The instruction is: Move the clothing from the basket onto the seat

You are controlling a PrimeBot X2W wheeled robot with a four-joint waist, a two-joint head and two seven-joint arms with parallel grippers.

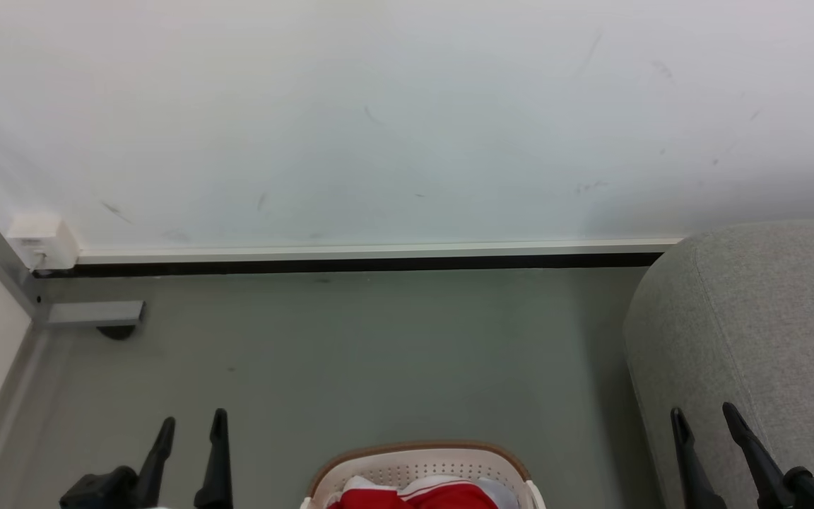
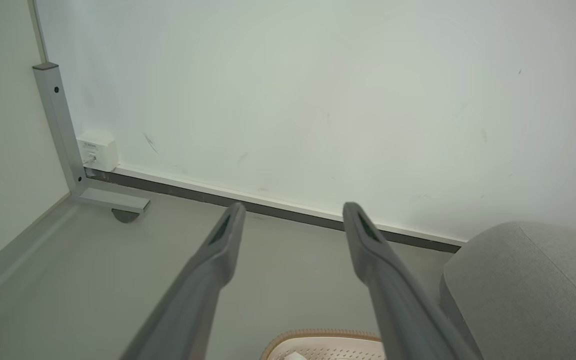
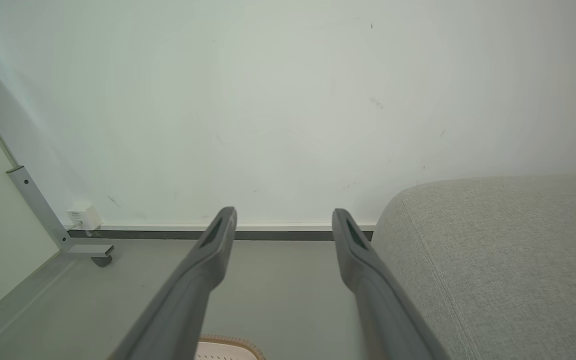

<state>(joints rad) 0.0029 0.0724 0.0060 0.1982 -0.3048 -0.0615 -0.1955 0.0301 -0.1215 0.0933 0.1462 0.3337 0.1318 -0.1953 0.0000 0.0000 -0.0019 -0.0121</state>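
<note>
The white perforated basket [image 1: 421, 470] with a brown rim sits on the floor at the bottom centre of the head view; its far rim also peeks in as the basket [image 2: 320, 345] and the basket [image 3: 225, 350]. Red clothing [image 1: 421, 497] with white trim lies inside it, cut off by the frame edge. The grey seat [image 1: 760, 332] fills the right side, also seen as the seat [image 2: 528, 285] and the seat [image 3: 498, 260]. My left gripper [image 1: 191, 424] stands open left of the basket, empty. My right gripper [image 1: 704, 417] stands open in front of the seat, empty.
A white wall [image 1: 393, 120] with a dark skirting strip [image 1: 350, 264] runs across the back. A grey metal frame leg [image 1: 92, 312] and a small white box [image 1: 43, 239] sit in the left corner. Grey floor [image 1: 379, 346] lies between basket and wall.
</note>
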